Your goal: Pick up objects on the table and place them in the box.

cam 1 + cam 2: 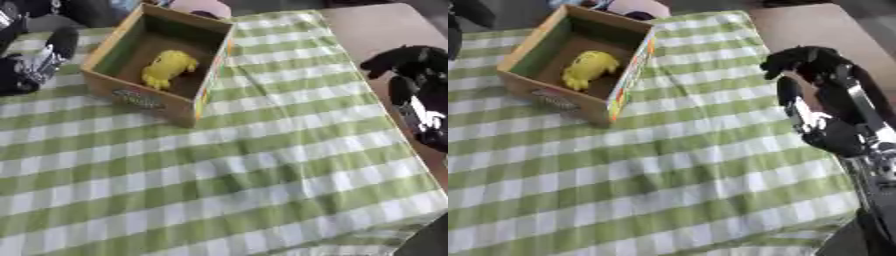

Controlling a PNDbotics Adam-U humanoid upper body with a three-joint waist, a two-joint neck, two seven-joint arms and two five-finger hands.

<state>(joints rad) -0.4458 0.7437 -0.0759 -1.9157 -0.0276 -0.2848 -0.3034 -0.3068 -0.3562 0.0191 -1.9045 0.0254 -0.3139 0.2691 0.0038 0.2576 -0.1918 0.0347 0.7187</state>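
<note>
While your right hand (820, 75) hangs curled, holding nothing, at the right table edge | yellow toy (168, 68) already lies in box (140, 97), far left | left hand (39, 60) nearer box, fingers unclear.

Open cardboard box (579, 65) at far left on green-and-white checked cloth (667, 175), upright; yellow toy (588, 68) lies on its floor. Right hand (820, 75) at right edge of cloth, well apart from box, fingers curled, nothing seen in them. Bare brown tabletop (815, 25) shows beyond cloth at far right.
</note>
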